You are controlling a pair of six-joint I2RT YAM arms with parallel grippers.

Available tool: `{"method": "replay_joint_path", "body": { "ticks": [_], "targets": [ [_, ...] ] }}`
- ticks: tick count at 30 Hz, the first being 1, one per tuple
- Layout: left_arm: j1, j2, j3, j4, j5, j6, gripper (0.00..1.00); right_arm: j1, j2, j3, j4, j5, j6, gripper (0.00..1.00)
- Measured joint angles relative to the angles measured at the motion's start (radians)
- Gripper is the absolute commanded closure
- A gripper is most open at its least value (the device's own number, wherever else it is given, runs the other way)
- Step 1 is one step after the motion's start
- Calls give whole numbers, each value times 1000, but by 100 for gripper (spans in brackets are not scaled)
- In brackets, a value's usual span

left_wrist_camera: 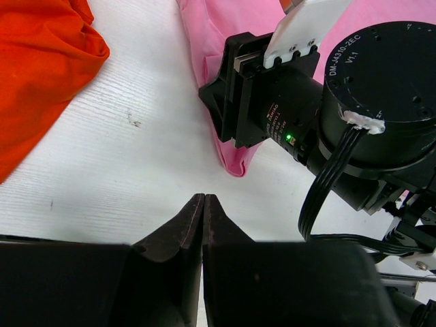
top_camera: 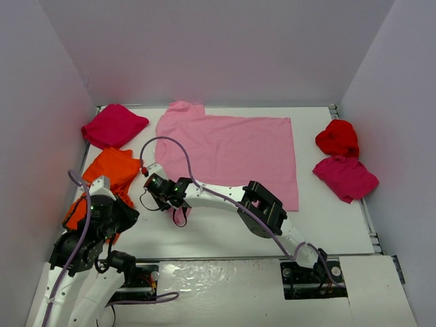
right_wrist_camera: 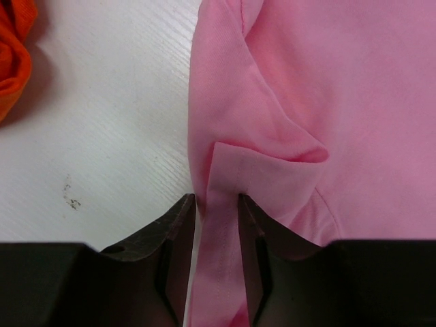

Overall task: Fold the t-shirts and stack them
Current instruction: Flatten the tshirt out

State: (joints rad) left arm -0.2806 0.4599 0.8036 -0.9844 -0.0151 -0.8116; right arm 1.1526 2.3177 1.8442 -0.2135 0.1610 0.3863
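The light pink t-shirt (top_camera: pixel 231 150) lies spread flat at the table's middle. My right gripper (top_camera: pixel 178 212) reaches across to its near left corner and is closing on a bunched fold of the pink cloth (right_wrist_camera: pixel 218 225), which runs up between its fingers (right_wrist_camera: pixel 182 218). My left gripper (left_wrist_camera: pixel 203 199) is shut and empty, high over bare table just left of the right wrist (left_wrist_camera: pixel 272 109); in the top view the left gripper (top_camera: pixel 131 216) sits beside an orange shirt (top_camera: pixel 112 174). A magenta shirt (top_camera: pixel 112 126) lies at the far left. A red shirt (top_camera: pixel 337 136) and another magenta one (top_camera: pixel 344 177) lie at the right.
Grey walls (top_camera: pixel 41 136) close in the white table (top_camera: pixel 225 228) on three sides. The right arm's elbow (top_camera: pixel 262 208) hangs over the near part of the table. A purple cable (top_camera: pixel 170 146) loops over the pink shirt's left edge. Orange cloth (left_wrist_camera: pixel 41 75) lies left of my left gripper.
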Motion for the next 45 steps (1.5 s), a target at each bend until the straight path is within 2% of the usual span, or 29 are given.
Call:
{"method": "replay_joint_path", "body": {
  "ticks": [4,7,23,25,33,45],
  "targets": [
    [0,0,0,0,0,0,100,0,0,0,0,13,-5,95],
    [0,0,0,0,0,0,100,0,0,0,-1,20,-10,100],
    [0,0,-10,3,11,0,100,3,-5,0,-6,6,-21,100],
    [0,2,-15,3,12,0,100,5,-6,0,-7,4,-21,95],
    [0,5,-17,5,14,0,100,7,-6,0,-8,4,-21,86],
    [0,5,-17,9,14,0,100,7,-6,0,-16,30,-21,85]
  ]
}}
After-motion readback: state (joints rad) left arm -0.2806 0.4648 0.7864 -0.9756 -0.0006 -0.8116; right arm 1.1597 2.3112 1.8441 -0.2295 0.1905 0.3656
